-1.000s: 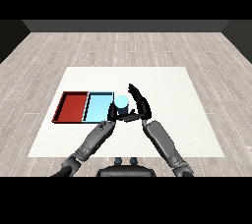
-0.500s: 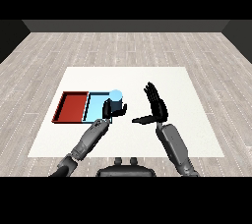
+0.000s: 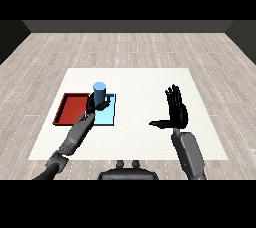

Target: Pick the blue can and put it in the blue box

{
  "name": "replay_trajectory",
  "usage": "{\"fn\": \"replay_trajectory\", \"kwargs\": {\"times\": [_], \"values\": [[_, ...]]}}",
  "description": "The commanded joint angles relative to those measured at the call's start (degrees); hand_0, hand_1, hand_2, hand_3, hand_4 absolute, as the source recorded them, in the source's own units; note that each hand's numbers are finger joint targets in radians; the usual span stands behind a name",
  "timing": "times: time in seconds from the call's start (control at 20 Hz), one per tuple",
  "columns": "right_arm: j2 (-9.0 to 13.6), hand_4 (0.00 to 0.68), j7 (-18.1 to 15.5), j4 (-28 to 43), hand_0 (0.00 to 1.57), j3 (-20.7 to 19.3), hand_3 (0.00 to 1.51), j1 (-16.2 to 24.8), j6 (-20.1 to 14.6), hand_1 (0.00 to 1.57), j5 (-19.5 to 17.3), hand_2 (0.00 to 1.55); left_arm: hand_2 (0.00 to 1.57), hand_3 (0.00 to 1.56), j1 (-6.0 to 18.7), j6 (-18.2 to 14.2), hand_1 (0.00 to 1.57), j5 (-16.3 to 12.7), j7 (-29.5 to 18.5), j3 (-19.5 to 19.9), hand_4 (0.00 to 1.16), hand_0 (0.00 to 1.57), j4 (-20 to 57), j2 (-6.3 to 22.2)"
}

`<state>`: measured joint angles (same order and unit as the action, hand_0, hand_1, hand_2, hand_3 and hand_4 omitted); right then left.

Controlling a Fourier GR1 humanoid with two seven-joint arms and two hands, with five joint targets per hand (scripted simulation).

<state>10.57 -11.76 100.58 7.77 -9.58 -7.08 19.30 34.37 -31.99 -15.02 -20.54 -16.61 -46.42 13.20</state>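
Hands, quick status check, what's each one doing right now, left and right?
Left hand: closed around the blue can, holding it over the light blue tray.
Right hand: open, fingers straight, holding nothing.

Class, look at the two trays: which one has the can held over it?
The light blue tray, the one nearer the table's middle. The left hand holds the blue can over it; the red tray beside it has nothing above.

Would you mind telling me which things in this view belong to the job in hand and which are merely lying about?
Part of the job:
- blue can, held in the left hand
- light blue tray

Lying about:
- red tray
- right hand, open and holding nothing
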Motion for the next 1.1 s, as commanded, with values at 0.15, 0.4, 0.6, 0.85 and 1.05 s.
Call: {"fn": "replay_trajectory", "kwargs": {"times": [0.15,0.4,0.6,0.85,1.05], "values": [[-3.0,0.000,-4.3,-5.7,0.00,-0.8,0.00,-0.3,1.6,0.00,0.4,0.00,1.56,1.49,6.6,6.2,1.57,1.8,4.1,3.1,1.06,1.57,17.2,3.9],[-2.3,0.000,-4.9,-8.8,0.00,-3.0,0.00,-0.2,4.1,0.00,2.4,0.00,1.57,1.48,13.0,5.9,1.57,5.5,5.4,2.3,1.03,1.57,31.6,0.1],[-1.9,0.000,-4.6,-11.0,0.00,-4.4,0.00,-1.3,4.6,0.00,2.8,0.00,1.57,1.47,11.9,5.1,1.57,4.9,0.6,5.0,0.98,1.57,38.5,-2.5],[-1.9,0.000,-3.7,-13.7,0.00,-6.8,0.00,-4.2,3.6,0.00,3.6,0.00,1.14,1.06,13.4,1.9,1.15,3.4,4.6,7.4,0.89,1.15,42.7,-4.7],[-2.9,0.000,-2.8,-9.1,0.00,-6.0,0.00,-1.3,3.7,0.00,4.5,0.00,0.59,0.51,14.0,7.2,0.58,1.7,6.2,9.7,0.54,0.58,43.5,-2.3]]}}
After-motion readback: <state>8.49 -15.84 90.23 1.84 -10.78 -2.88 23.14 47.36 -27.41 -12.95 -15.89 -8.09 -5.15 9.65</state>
